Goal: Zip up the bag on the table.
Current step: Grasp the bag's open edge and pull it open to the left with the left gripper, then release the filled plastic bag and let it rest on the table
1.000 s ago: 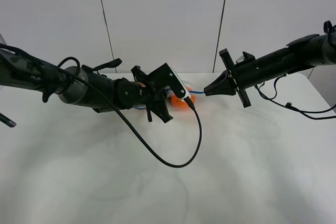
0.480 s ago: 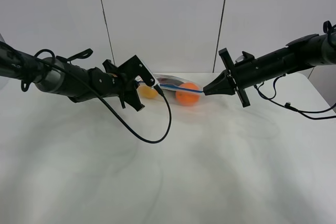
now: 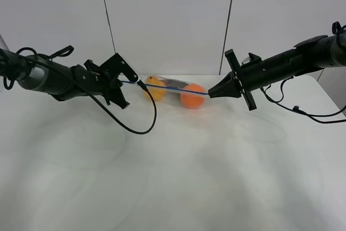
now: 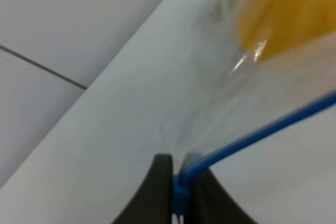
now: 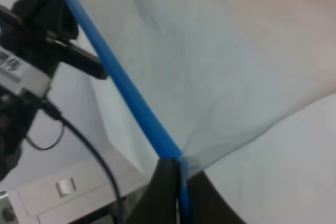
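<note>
The clear bag [image 3: 172, 91] hangs stretched between my two grippers above the back of the white table [image 3: 173, 177]. Two orange balls [image 3: 192, 96] and a dark object [image 3: 174, 84] show through it. Its blue zipper strip [image 3: 162, 87] runs taut along the top edge. My left gripper [image 3: 124, 82] is shut on the strip's left end, seen close up in the left wrist view [image 4: 181, 187], with an orange ball [image 4: 283, 9] beyond. My right gripper [image 3: 211, 93] is shut on the strip's right end, also seen in the right wrist view [image 5: 176, 182].
A black cable [image 3: 141, 128] loops down from the left arm over the table. More cables [image 3: 303, 113] hang from the right arm near the table's right edge. A panelled wall [image 3: 173, 20] stands behind the table. The left arm [image 5: 37, 24] shows in the right wrist view.
My left gripper has slid left along the blue zipper strip, away from the right gripper, and uncovered the bag and both balls. The right gripper has stayed in place.
</note>
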You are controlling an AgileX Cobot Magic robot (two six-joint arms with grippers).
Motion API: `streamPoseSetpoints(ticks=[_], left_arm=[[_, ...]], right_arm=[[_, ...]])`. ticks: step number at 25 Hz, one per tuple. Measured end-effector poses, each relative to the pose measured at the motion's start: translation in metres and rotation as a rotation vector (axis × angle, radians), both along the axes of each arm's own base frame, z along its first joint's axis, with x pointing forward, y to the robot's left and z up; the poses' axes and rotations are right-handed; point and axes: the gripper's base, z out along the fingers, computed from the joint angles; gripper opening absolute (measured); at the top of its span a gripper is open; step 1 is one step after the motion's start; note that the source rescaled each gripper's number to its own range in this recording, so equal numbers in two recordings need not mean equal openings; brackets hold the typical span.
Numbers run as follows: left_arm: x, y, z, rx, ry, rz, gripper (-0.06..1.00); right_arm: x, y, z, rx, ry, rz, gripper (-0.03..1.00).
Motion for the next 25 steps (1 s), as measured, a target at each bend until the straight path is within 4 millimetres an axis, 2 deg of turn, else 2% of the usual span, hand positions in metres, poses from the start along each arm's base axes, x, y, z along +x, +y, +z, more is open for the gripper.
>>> streamPoseSetpoints(ticks=[5,7,8,9,13,15,19,25], left_arm=[[0.000,0.003,-0.001,-0.001,0.013,0.003,0.00],[-0.001,0.003,-0.002,-0.004,0.020,0.002,0.03],[0.000,0.005,-0.002,-0.011,0.017,0.014,0.09],[0.002,0.011,-0.001,-0.022,0.006,0.042,0.20],[0.005,0.023,0.001,-0.049,-0.014,0.099,0.78],[0.005,0.026,0.000,-0.054,-0.007,0.105,0.91],[0.006,0.047,-0.003,-0.110,0.038,0.174,0.98],[0.002,0.093,-0.012,-0.385,0.215,0.401,0.99]], right_arm=[[0.000,0.000,0.000,0.003,0.000,-0.003,0.00],[0.001,0.000,0.001,0.003,-0.002,-0.003,0.00],[0.000,0.000,0.000,-0.006,-0.001,0.005,0.00],[-0.001,-0.003,-0.001,-0.024,0.001,0.017,0.00],[-0.002,-0.006,-0.003,-0.040,0.003,0.024,0.00],[-0.002,-0.006,-0.003,-0.039,0.003,0.026,0.00],[-0.002,-0.006,-0.003,-0.041,0.004,0.029,0.00],[-0.002,-0.006,-0.003,-0.041,0.005,0.031,0.00]])
